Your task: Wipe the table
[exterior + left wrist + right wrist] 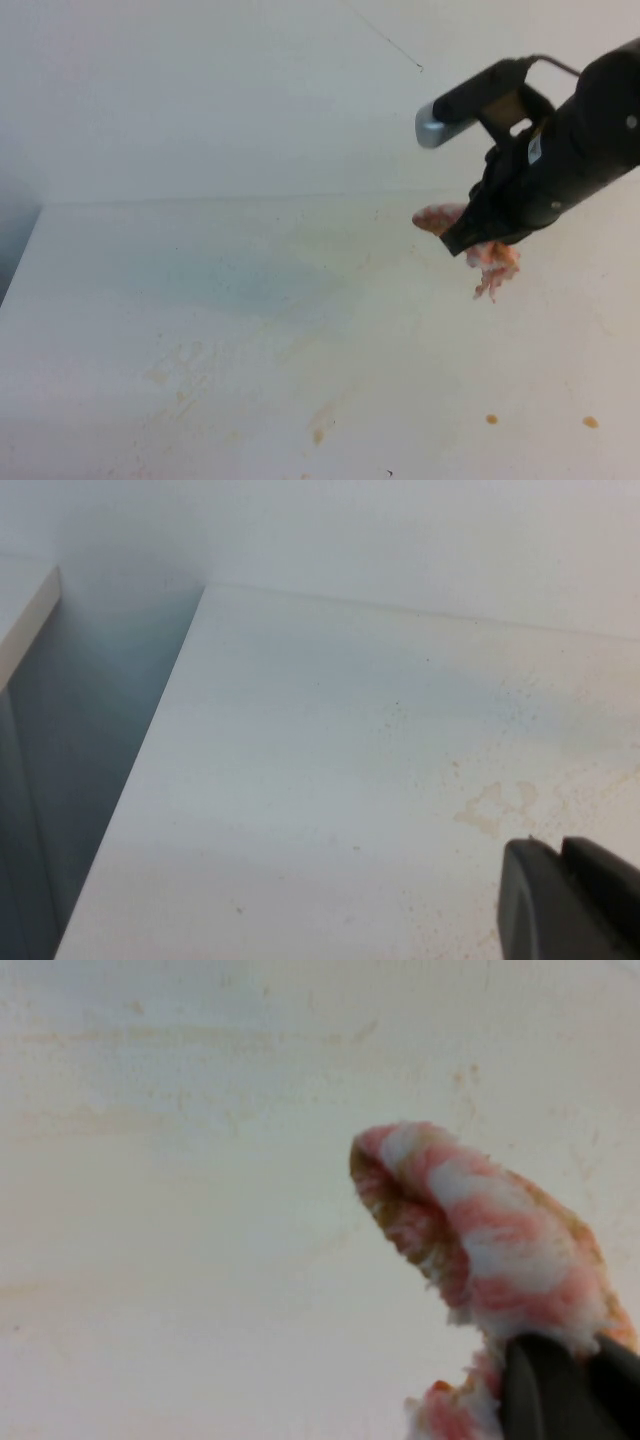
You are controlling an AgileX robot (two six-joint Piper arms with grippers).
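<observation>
**rag_watcher:** The cloth (pixel 492 262) is a fuzzy pink-and-white rag, grubby brown along one edge. It's over the far right of the tabletop (pixel 250 330), pinched in the right hand (pixel 478 240). One end pokes out on the robot's left of the fingers and the other dangles below them.

**benchbot42:** Is it actually down on the surface though?

**rag_watcher:** No telling from the high view. In the right wrist view the cloth (pixel 480 1220) curls out from the right hand (pixel 590 1390), whose dark fingers are clamped tight on its end, with the pale surface behind. Touching or hovering can't be called either way.

**benchbot42:** And the mess?

**rag_watcher:** All well apart from the rag. An orange drop (pixel 491 419) and a second drop (pixel 590 422) sit near the front right edge, closer to the robot than the cloth. There's another orange spot (pixel 318 436) near the front middle and a faint brownish smear (pixel 180 375) on the front left.

**benchbot42:** Left arm?

**rag_watcher:** Not in the high view at all. Its own wrist view catches the left hand (pixel 562 905) over the left part of the tabletop (pixel 300 780), near the brownish smear (pixel 495 808). The fingers are pressed together with nothing between them. Past the tabletop's left edge there's a shadowed gap, and a plain white wall (pixel 400 540) runs along the back.
</observation>
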